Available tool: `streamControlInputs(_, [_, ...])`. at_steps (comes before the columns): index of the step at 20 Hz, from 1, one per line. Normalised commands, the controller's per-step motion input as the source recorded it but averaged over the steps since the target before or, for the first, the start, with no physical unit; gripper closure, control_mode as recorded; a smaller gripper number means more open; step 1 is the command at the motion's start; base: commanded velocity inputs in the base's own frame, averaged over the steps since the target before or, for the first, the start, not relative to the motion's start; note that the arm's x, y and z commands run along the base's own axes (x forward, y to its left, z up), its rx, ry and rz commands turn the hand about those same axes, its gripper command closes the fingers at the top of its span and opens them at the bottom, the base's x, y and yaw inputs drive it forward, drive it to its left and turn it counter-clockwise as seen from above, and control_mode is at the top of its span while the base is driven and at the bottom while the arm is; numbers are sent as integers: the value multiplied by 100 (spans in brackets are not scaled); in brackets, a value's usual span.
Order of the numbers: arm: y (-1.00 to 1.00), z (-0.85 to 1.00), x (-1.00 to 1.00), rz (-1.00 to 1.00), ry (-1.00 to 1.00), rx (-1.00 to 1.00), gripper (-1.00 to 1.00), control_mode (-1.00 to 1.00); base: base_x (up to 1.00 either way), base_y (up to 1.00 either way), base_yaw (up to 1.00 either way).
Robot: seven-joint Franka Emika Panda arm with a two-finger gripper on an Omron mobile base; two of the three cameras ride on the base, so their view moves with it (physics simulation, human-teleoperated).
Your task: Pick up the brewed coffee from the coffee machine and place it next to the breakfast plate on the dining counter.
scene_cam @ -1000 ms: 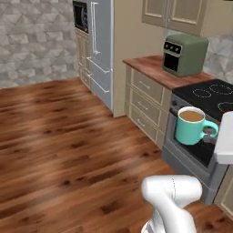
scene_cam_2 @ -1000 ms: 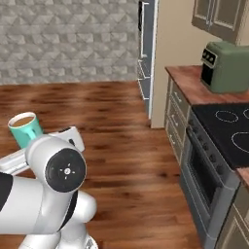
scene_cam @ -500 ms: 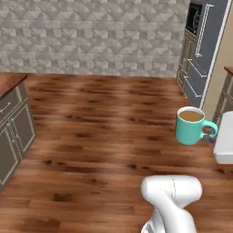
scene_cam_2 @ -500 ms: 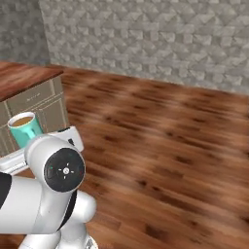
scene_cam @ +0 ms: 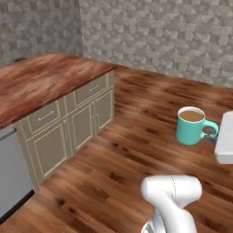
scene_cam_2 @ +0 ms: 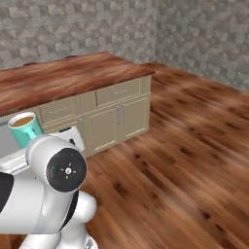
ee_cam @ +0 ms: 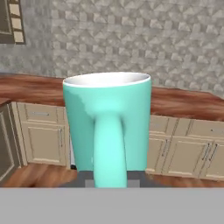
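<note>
The brewed coffee (scene_cam: 191, 125) is a teal mug with brown coffee at its rim, held upright in the air above the wood floor. My gripper (scene_cam: 211, 132) is shut on its handle at the mug's right side. In the right base view the mug (scene_cam_2: 27, 128) peeks out behind my white arm. The hand view has the mug (ee_cam: 107, 127) close up, its handle turned toward the camera, with dark fingertips on either side of the handle's foot. The coffee machine, the breakfast plate and the dining counter are out of view.
A wood-top counter with beige cabinet doors and drawers (scene_cam: 59, 79) (scene_cam_2: 78, 75) stands to the left. A grey appliance front (scene_cam: 11, 175) sits at its near end. Behind runs a grey stone wall (scene_cam: 159, 32). Open wood floor (scene_cam_2: 194, 160) lies to the right.
The whole picture has swung round with the base: the stove and fridge have left the views and the beige-cabinet counter has come in. The mug stays in the same grip beside the arm.
</note>
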Motion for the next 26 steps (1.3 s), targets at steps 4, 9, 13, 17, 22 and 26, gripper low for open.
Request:
streamControlInputs(4, [0, 0, 0, 0, 0, 0, 100, 100, 43, 4, 73])
streamControlInputs(9, [0, 0, 0, 0, 0, 0, 100, 100, 51, -2, 63])
streamControlInputs(13, [0, 0, 0, 0, 0, 0, 100, 100, 76, -67, 23])
streamControlInputs(17, [0, 0, 0, 0, 0, 0, 100, 100, 100, -91, 4])
streamControlInputs(22, [0, 0, 0, 0, 0, 0, 100, 100, 100, -100, 1])
streamControlInputs(26, [0, 0, 0, 0, 0, 0, 100, 100, 100, -100, 4])
